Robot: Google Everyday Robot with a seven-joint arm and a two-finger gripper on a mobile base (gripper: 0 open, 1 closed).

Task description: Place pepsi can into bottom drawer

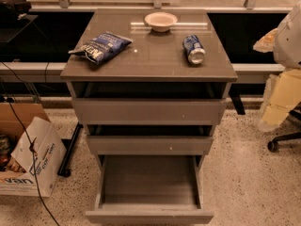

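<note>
Can: the pepsi can [194,49] lies on its side on the right half of the cabinet's top surface [155,62], silver end toward the camera, well apart from the bag of chips [101,47] on the left and near the bowl [161,21] at the back.
Drawer: the bottom drawer [149,216] is pulled far out, with nothing visible on its floor; the two shallower drawers above sit only slightly forward.
Hand: the pale shape at the right edge looks like the arm, with the hand [267,40] beside the cabinet and apart from the can – whether it is spread or pressed together, I cannot tell.
Risk, rolling: a can on its side may roll if nudged off-centre, and the right edge of the surface is near, so a glancing touch could send it to the floor.
Risk, descent: the upper drawer fronts jut out above the open drawer – a straight drop from the top could clip them.
Open room: the surface around the can is bare on all sides, and the drawer's mouth is wide and unobstructed from the front.
Floor clutter: a cardboard box [30,159] and cable on the left, a chair wheel [273,146] on the right.
</note>
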